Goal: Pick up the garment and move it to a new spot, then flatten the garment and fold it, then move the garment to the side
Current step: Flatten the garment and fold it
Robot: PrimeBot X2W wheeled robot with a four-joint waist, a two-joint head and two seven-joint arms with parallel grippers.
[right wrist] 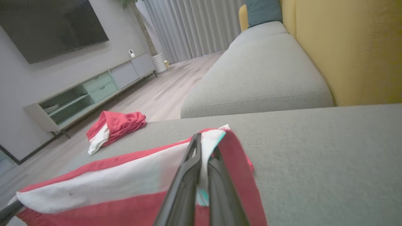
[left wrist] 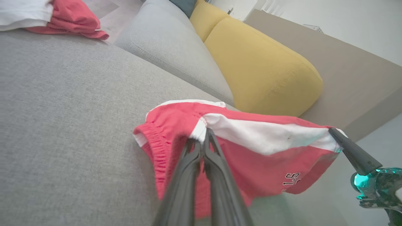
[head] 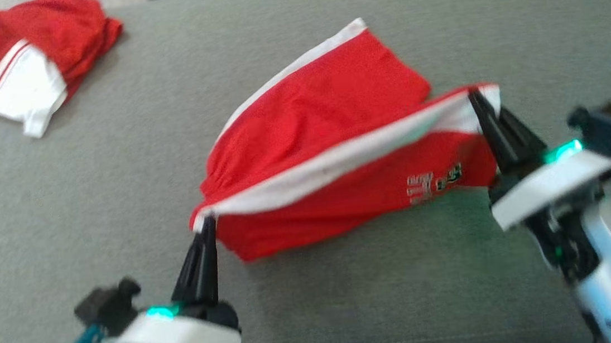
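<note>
In the head view, your left gripper (head: 207,223) pinches the near end of the garment's (head: 323,119) white band and your right gripper (head: 476,96) pinches the far end. The strip is stretched almost straight between them. I judge this two-corner hold is meant to spread the cloth flat as you carry it. The rest of the red body trails on the grey sofa seat (head: 91,214). A second red-and-white garment (head: 31,63) lies crumpled at the far left corner, well apart.

In the left wrist view, the fingers are pressed together on the white band, just beside the gathered elastic waist. The thin, limp fabric sags below, and pale lettering shows near its lower edge. A plump yellow cushion (left wrist: 263,69) sits behind.

In the right wrist view, the fingers clamp the band's other end, with red cloth draping over them. The seat fabric looks coarse and woven.
</note>
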